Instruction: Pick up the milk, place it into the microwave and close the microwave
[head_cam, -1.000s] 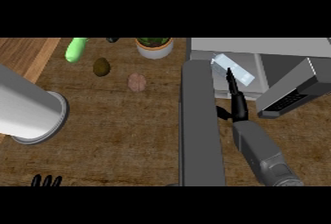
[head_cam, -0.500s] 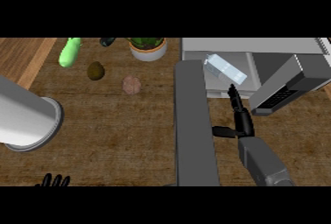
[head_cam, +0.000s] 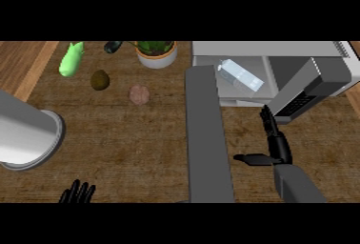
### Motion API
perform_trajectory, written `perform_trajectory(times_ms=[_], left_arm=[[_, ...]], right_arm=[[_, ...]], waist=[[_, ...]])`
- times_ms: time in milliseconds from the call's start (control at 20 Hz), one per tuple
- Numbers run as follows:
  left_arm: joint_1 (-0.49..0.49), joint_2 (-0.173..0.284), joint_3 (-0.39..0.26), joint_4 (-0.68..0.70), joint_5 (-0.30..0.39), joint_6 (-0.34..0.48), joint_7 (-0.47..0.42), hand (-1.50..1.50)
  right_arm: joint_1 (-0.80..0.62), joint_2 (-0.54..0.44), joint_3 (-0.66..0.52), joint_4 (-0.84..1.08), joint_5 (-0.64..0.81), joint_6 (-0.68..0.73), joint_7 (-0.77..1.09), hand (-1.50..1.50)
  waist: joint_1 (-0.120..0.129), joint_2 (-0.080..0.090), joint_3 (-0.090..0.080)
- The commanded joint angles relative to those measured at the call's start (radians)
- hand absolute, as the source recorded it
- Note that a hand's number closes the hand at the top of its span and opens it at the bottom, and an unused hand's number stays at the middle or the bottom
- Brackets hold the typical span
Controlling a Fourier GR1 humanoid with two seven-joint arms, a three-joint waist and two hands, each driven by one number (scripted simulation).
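The milk (head_cam: 240, 76) lies tilted inside the microwave (head_cam: 281, 50), near its front edge. The microwave door (head_cam: 208, 138) stands wide open, reaching toward the view's lower edge. The right hand (head_cam: 275, 143), fingers straight and thumb spread, holds nothing, between door and microwave. The left hand (head_cam: 77, 192) rests open at the lower edge.

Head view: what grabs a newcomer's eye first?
The open microwave at upper right, with the milk carton lying inside and the long grey door swung out toward the viewer. Right hand is open, fingers straight, just in front of the microwave. A large grey cylinder fills the left edge.
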Motion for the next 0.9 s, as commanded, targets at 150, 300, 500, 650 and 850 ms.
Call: perform_trajectory(times_ms=[150, 300, 500, 650, 850], left_arm=[[-0.068, 0.027, -0.069, 0.043, -0.05, -0.055, 0.052, -1.5], [-0.148, 0.031, -0.079, 0.09, -0.09, -0.055, 0.107, -1.5], [-0.222, 0.01, -0.139, 0.12, -0.187, -0.035, 0.138, 1.5], [-0.293, -0.06, -0.21, 0.13, -0.274, 0.029, 0.219, 1.5], [-0.426, -0.124, -0.147, 0.3, -0.218, -0.002, 0.227, 1.5]], right_arm=[[0.107, -0.075, -0.02, -0.094, -0.039, 0.081, -0.087, 1.5], [0.211, -0.098, -0.01, -0.153, -0.052, 0.14, -0.086, 1.5], [0.273, -0.178, -0.036, -0.192, -0.091, 0.21, -0.062, -1.5], [0.295, -0.22, -0.058, -0.23, -0.138, 0.279, -0.014, -1.5], [0.315, -0.264, -0.082, -0.223, -0.174, 0.319, -0.025, -1.5]], waist=[[-0.008, -0.002, 0.0], [-0.018, -0.004, -0.001], [-0.016, -0.003, -0.001], [-0.019, -0.003, -0.001], [-0.012, 0.0, 0.0]])
